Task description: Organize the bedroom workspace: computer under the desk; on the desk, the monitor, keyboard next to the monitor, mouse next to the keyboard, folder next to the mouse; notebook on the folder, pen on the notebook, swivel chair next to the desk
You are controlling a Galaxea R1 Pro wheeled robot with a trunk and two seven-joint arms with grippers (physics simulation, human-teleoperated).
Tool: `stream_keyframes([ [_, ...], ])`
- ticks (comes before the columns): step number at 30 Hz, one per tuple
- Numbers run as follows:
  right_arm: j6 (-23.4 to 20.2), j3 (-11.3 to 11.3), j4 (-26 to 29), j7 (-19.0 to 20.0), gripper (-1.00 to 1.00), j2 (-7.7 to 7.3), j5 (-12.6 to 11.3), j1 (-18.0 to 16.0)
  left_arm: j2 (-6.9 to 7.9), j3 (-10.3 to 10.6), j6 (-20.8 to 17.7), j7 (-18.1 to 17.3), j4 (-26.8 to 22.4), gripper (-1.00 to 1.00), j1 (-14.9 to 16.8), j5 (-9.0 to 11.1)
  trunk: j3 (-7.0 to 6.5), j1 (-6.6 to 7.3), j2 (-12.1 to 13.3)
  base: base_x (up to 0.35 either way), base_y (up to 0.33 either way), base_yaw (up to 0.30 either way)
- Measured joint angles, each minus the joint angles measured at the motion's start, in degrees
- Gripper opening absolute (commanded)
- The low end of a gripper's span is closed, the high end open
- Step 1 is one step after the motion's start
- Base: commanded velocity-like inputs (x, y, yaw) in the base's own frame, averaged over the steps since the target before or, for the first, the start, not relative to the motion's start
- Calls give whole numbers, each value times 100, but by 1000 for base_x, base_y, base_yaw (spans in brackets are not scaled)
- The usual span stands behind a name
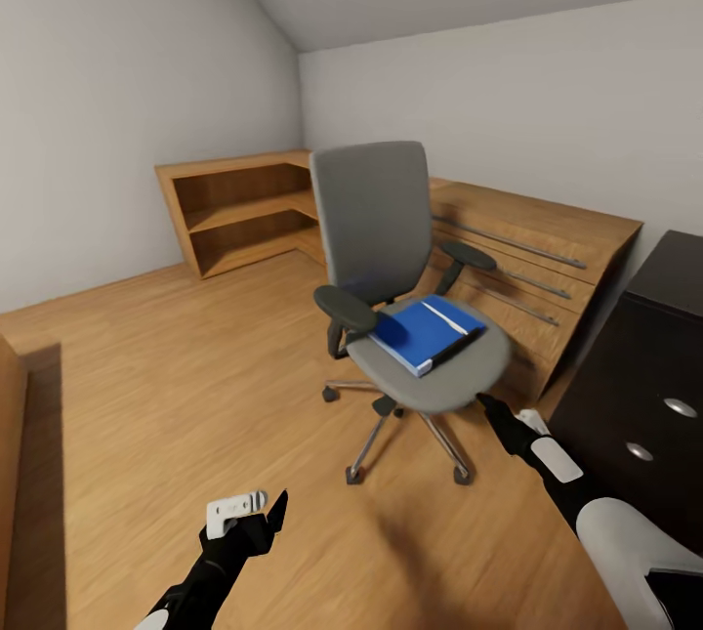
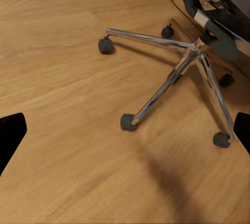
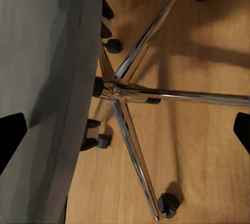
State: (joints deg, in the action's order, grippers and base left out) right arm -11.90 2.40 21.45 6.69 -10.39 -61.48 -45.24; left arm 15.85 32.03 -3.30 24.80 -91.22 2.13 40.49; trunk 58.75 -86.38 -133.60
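Both jaws wide, holding nothing: left gripper (image 1: pixel 262 511) low over floor (image 1: pixel 195 386), right gripper (image 1: pixel 500 418) just beside chair (image 1: pixel 391 278) seat edge. Folder (image 1: pixel 422 332) flat on seat, pen (image 1: pixel 445 317) atop. Risk: nudging seat, rolling chair away on castors, shedding pen.

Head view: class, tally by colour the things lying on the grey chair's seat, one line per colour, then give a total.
Blue: 1, the folder
White: 1, the pen, lying on the folder
Dark: 1, a slim dark strip along the folder's edge, possibly the notebook
Total: 3, all on the swivel chair
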Motion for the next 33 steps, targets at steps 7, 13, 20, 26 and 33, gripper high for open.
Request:
stream_keyframes([
  [7,0,-10,5,11,100,2,-7,0,0,1,1,0,0,100,1,6,0,-3,0,76,0,0],
  [13,-1,-4,10,9,100,9,-7,0,0,0,-1,0,0,100,0,6,0,0,0,230,0,0],
  [20,0,-6,14,5,100,9,3,0,0,0,-2,0,-1,100,0,6,0,0,0,322,9,0],
  [26,-1,-15,17,11,100,10,2,0,0,2,0,0,0,100,1,7,0,-3,0,172,61,0],
  [33,-1,-17,16,11,100,10,2,0,0,9,-4,0,0,100,1,3,0,-6,1,-63,5,0],
])
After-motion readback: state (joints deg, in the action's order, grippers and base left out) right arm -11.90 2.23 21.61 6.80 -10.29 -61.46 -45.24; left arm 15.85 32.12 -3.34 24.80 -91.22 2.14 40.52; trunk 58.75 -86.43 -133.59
